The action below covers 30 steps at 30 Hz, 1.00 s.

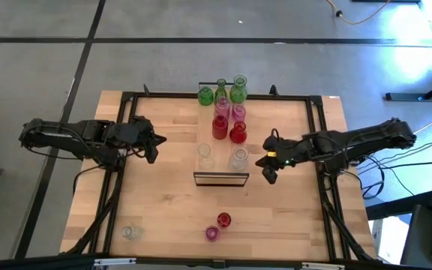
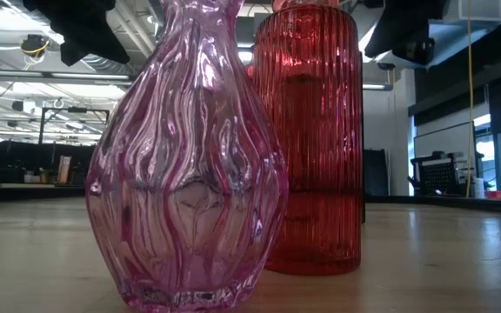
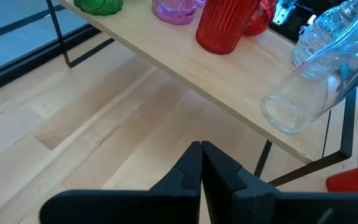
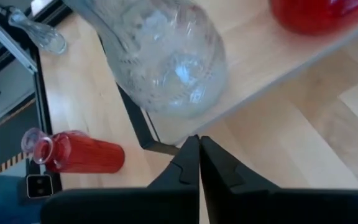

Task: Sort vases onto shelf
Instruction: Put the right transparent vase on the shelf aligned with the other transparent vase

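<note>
Both grippers shut and empty, flanking the shelf (image 1: pixel 221 135) at frame centre.

Left gripper (image 1: pixel 153 146) fingers together, centre-left; nine vases on shelf, green vase (image 1: pixel 205 95) topmost; right gripper (image 1: pixel 268 169) pinched closed, centre-right; clear vase (image 1: pixel 131 232), pink vase (image 1: pixel 212 233), red vase (image 1: pixel 224 220) along bottom.

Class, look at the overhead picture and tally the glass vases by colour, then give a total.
Green vases: 3
Pink vases: 3
Red vases: 3
Clear vases: 3
Total: 12
</note>
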Motion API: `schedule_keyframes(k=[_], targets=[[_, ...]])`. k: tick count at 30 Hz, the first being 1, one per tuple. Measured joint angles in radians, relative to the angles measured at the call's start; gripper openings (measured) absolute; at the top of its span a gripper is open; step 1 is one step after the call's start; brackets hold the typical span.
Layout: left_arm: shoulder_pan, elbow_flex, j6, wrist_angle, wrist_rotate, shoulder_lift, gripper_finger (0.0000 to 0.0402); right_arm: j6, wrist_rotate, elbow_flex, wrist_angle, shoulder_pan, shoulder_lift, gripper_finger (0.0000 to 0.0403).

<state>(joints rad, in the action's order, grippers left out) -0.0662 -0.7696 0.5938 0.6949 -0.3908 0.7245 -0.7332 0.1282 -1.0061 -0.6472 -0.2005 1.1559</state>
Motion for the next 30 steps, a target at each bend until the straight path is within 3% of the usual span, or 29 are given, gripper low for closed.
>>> schedule_keyframes(k=[18,30], targets=[[0.000,0.000,0.000,0.000,-0.014,0.000,0.0000,0.085,-0.150,0.000,0.153,0.113,0.087,0.0000],[0.000,0.000,0.000,0.000,-0.011,0.000,0.0000,0.091,-0.229,0.000,0.243,0.111,0.119,0.0000]])
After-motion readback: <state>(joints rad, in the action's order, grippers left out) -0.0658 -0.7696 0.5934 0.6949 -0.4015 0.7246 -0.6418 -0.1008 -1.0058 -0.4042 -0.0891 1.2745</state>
